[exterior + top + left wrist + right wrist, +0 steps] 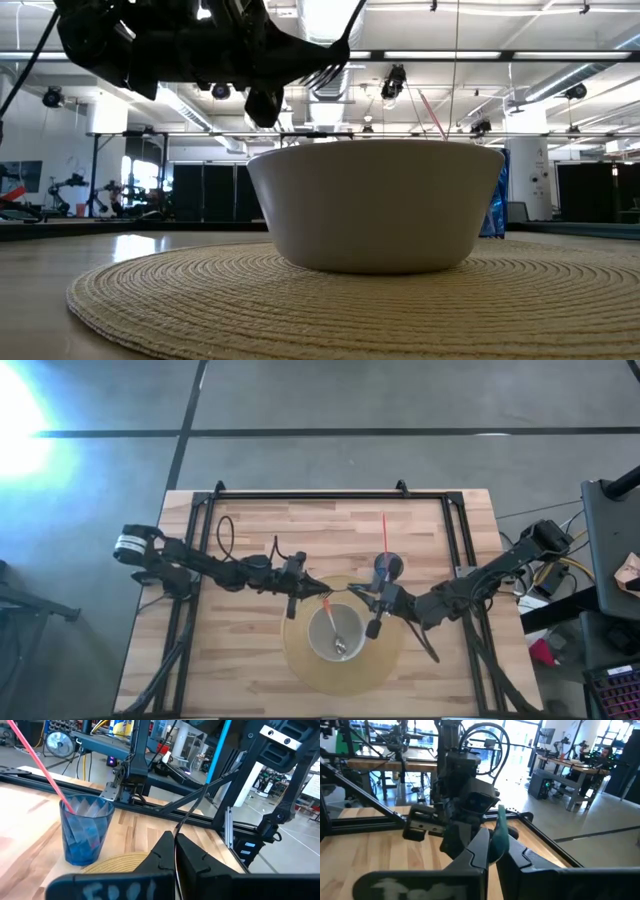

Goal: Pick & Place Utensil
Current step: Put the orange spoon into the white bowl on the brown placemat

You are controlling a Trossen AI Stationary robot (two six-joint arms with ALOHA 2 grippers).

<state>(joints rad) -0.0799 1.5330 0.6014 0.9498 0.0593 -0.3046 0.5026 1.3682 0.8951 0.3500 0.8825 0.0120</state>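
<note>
A fork with a thin dark metal end and a teal handle [499, 827] hangs in the air between my two grippers, above the far rim of a white bowl [338, 632]. The low view shows its tines [330, 60] above the bowl [375, 205]. My left gripper [310, 586] comes from the table's left and is shut on it. My right gripper [364, 596] comes from the right and is shut on the handle. A metal spoon [340, 643] lies inside the bowl, its handle leaning on the rim. The bowl stands on a round woven mat [300, 660]. My left gripper [175, 845] pinches the fork's thin dark metal end [176, 827] between its two fingers, coming level from the table's left, roughly along the fork. The fork is lifted clear of the table. My right gripper [495, 845] pinches the teal handle [500, 840] between its two fingers, coming level from the table's right; the handle sticks out past the fingertips toward the left gripper.
A blue tumbler [388, 567] with a red straw [385, 535] stands just beyond the mat, close behind my right gripper; the left wrist view shows the tumbler [85, 830] too. A black frame [330, 495] runs along the table's far edge and sides. Bare wood lies left and right of the mat.
</note>
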